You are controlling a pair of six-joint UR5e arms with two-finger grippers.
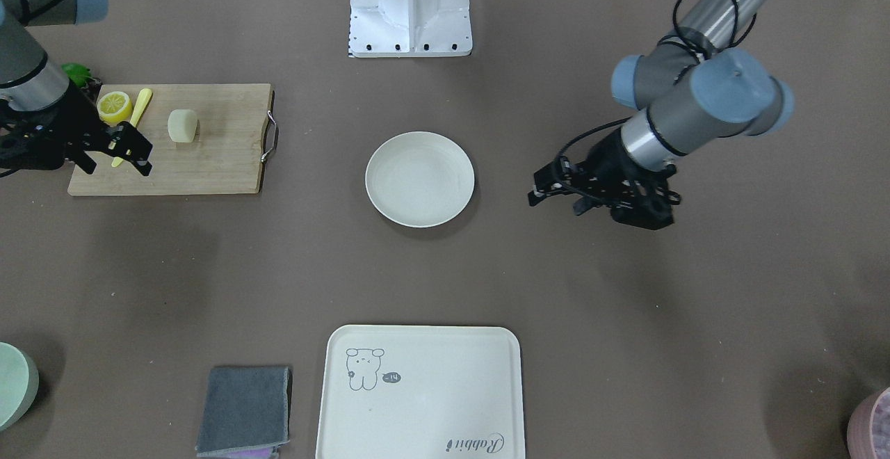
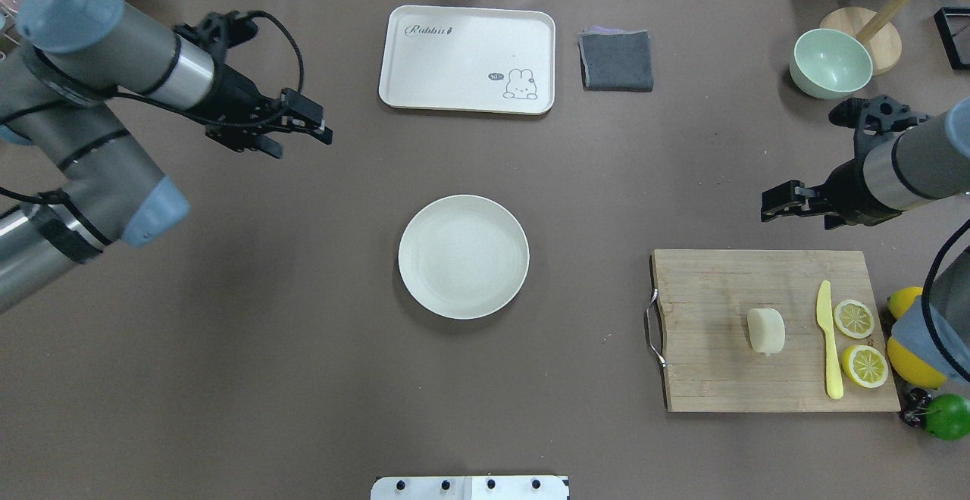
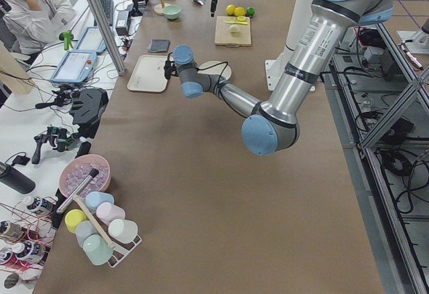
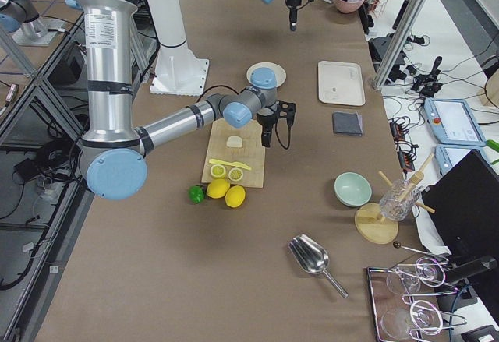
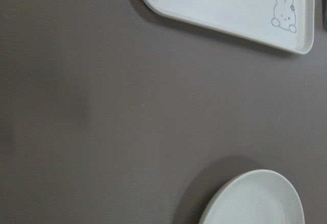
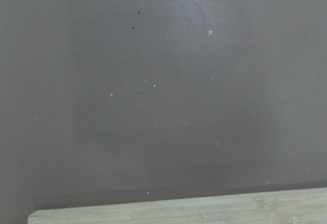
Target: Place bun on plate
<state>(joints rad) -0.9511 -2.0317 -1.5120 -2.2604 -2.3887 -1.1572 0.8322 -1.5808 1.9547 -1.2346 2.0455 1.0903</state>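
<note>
The bun (image 2: 766, 330), a small pale cream lump, lies near the middle of a wooden cutting board (image 2: 712, 364); it also shows in the front view as the bun (image 1: 183, 126). The round off-white plate (image 2: 463, 257) sits bare at the table's centre, about a board's length from the bun. My right gripper (image 2: 797, 217) hovers open over the board's far edge, holding nothing; in the front view the right gripper (image 1: 115, 165) hangs above the yellow knife. My left gripper (image 2: 303, 144) is open in the air, left of the plate and towards the tray.
On the board beside the bun lie a yellow knife (image 2: 829, 341) and two lemon slices (image 2: 854, 318). Whole lemons (image 2: 909, 364) and a lime (image 2: 949, 416) sit off its right end. A cream tray (image 2: 467, 58), grey cloth (image 2: 616, 60) and green bowl (image 2: 830, 63) stand at the far side.
</note>
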